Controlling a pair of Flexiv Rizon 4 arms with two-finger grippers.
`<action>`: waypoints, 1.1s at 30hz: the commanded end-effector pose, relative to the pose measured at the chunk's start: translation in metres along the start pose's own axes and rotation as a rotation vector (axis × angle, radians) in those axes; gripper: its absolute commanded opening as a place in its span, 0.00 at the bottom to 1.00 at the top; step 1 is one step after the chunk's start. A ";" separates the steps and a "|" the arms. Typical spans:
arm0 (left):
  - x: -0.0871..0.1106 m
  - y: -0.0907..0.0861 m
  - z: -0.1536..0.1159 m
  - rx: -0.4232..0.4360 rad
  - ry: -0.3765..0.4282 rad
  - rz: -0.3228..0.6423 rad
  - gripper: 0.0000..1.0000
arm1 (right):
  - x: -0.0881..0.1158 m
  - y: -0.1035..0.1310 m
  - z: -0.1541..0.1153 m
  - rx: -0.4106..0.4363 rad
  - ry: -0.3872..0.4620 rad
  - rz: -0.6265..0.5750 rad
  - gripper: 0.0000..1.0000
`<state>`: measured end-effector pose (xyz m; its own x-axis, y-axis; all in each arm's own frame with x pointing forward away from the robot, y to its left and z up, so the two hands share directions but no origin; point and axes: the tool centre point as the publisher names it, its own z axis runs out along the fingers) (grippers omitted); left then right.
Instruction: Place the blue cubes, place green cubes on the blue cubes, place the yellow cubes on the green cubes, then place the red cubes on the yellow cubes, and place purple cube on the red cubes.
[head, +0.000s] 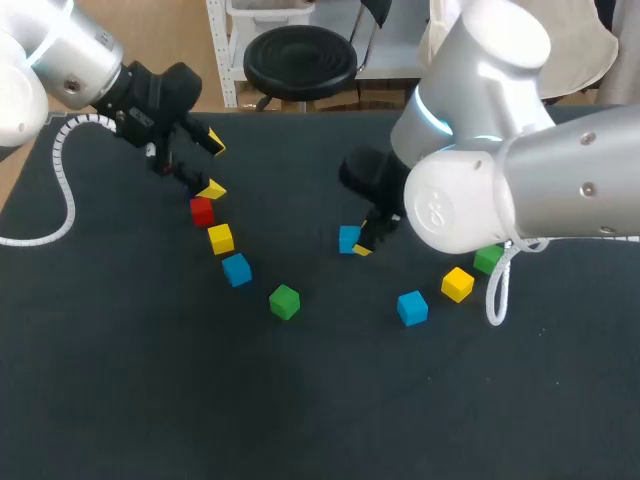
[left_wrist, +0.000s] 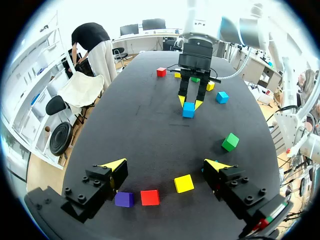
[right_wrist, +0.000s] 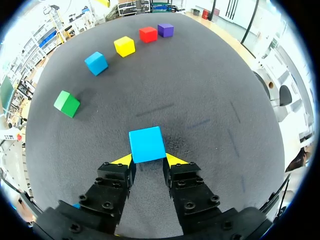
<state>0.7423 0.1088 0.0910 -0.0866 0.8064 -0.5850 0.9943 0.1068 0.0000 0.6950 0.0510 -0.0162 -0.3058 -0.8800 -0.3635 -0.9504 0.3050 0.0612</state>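
Note:
My right gripper (head: 362, 243) is shut on a blue cube (head: 347, 238) mid-table, at or just above the surface; in the right wrist view the blue cube (right_wrist: 147, 144) sits between the yellow fingertips (right_wrist: 122, 160). My left gripper (head: 214, 166) hangs open above the far end of a row of cubes: red (head: 202, 211), yellow (head: 221, 238), blue (head: 237, 269), green (head: 285, 301). In the left wrist view a purple cube (left_wrist: 124, 199) and the red cube (left_wrist: 150, 197) lie between that gripper's (left_wrist: 165, 165) wide-apart fingers, untouched. Beside my right arm lie blue (head: 412, 307), yellow (head: 458, 284) and green (head: 488, 259) cubes.
Beyond the right gripper, the left wrist view shows another red cube (left_wrist: 161, 71) and a yellow cube (left_wrist: 177, 75) on the dark table (head: 150, 400). The right arm's white cable (head: 497, 300) dangles near the green cube.

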 end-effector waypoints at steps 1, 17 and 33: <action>0.000 -0.001 0.000 -0.002 0.000 0.001 1.00 | 0.002 0.001 0.000 0.003 -0.003 0.000 0.03; 0.000 -0.001 0.000 -0.002 0.000 0.001 1.00 | 0.005 -0.002 0.000 -0.017 -0.014 -0.009 1.00; 0.000 -0.001 0.000 -0.002 0.000 0.001 1.00 | 0.001 -0.011 -0.039 -0.057 -0.203 -0.212 1.00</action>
<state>0.7423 0.1088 0.0910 -0.0865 0.8064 -0.5850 0.9943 0.1067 0.0001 0.7053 0.0374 0.0138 -0.0921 -0.8395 -0.5355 -0.9947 0.1028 0.0099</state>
